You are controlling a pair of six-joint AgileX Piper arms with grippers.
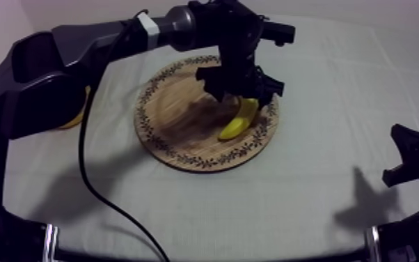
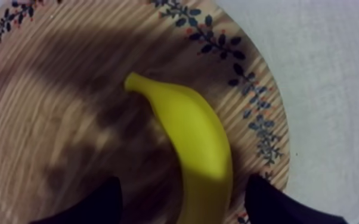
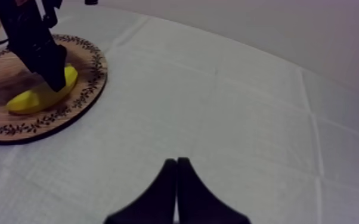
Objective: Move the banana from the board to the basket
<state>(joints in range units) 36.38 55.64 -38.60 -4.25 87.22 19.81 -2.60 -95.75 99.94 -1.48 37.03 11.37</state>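
The banana (image 1: 239, 120) lies on the board (image 1: 177, 132) near its patterned rim. The left pincer (image 1: 246, 97) straddles it, fingers spread wide. The basket (image 1: 78, 115) sits at the bench's (image 1: 310, 181) left edge; the right pincer (image 3: 176, 179) is clenched on nothing.

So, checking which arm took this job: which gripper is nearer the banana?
Left. The left gripper is over the banana, jaws open astride it; the right gripper is far off over the cloth.
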